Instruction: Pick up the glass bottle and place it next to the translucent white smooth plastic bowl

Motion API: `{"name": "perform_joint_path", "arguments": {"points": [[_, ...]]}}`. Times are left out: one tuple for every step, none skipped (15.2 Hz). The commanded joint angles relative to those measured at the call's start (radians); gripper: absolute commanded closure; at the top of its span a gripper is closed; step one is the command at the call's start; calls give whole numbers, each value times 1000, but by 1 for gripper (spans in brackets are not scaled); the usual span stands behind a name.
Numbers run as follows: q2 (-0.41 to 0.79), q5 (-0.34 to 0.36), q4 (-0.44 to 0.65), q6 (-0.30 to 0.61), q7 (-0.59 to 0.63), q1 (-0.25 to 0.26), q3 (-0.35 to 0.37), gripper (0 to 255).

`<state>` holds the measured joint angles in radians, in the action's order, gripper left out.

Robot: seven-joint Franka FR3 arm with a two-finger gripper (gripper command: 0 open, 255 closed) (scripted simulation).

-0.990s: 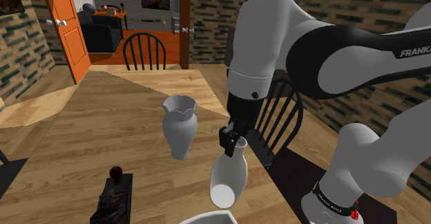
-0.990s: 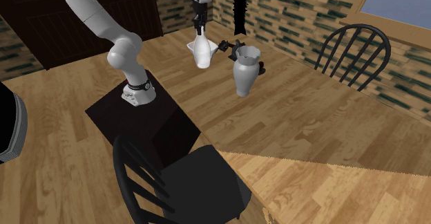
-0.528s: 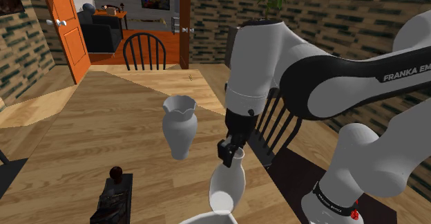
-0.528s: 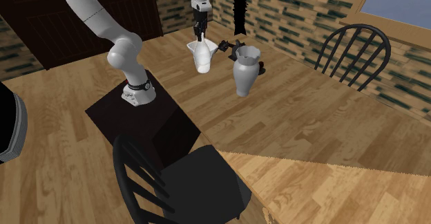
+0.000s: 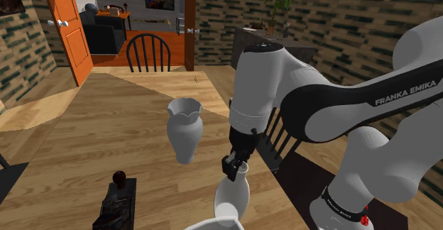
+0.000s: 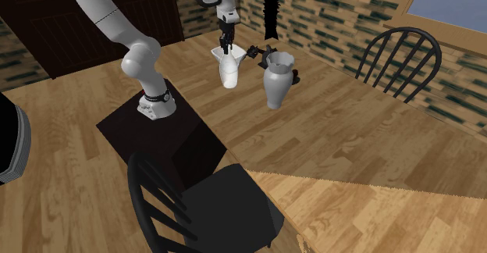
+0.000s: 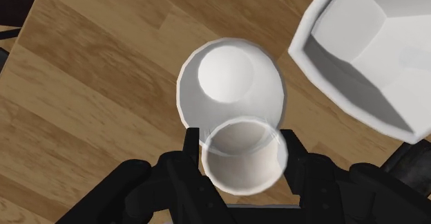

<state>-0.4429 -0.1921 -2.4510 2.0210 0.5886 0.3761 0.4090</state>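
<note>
Claw: my claw (image 5: 234, 166) is clamped on the neck of the bottle (image 5: 231, 193), one black finger on each side just under the rim, as the wrist view shows (image 7: 243, 141).
Bottle's place: it hangs from my fingers low over the table (image 5: 106, 122), just beside the bowl (image 5: 213, 225) and close to the table edge on my stand's side. I cannot tell whether its base touches the wood.
Bottle's lean: the body swings out from under the neck, so it is tilted, not upright.
Risk, toppling: if I let go while it leans like this, it would likely fall over instead of standing. The lean is the cause.
Risk, rolling: a fallen round bottle this near the edge could roll off.
Risk, bowl: its wall (image 7: 366, 43) sits just beside the bottle's body (image 7: 231, 88). A sideways drift on the way down could shove or tip it.
Risk, slip: I hold only a narrow, smooth neck, so a jolt could let it slide or twist.
Bottle, contents: the mouth is open and I see nothing inside.
Bowl, contents: the part of its inside I can see is bare.
Vase: the white vase (image 5: 184, 133) stands upright farther in on the table, apart from the bottle. I cannot see down into it.
</note>
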Motion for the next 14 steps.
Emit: {"name": "perform_joint_path", "arguments": {"points": [[6,0,-3,11,2,0,3,255],[6,0,-3,11,2,0,3,255],[6,0,-3,11,2,0,3,255],[6,0,-3,11,2,0,3,255],[6,0,-3,11,2,0,3,255],[6,0,-3,11,2,0,3,255],[6,0,-3,11,2,0,3,255],[6,0,-3,11,2,0,3,0],[6,0,-3,11,2,0,3,0],[6,0,-3,11,2,0,3,0],[6,0,-3,11,2,0,3,0],[6,0,-3,11,2,0,3,0],[6,0,-3,11,2,0,3,0],[-5,2,22,-26,1,-1,-3,0]]}}
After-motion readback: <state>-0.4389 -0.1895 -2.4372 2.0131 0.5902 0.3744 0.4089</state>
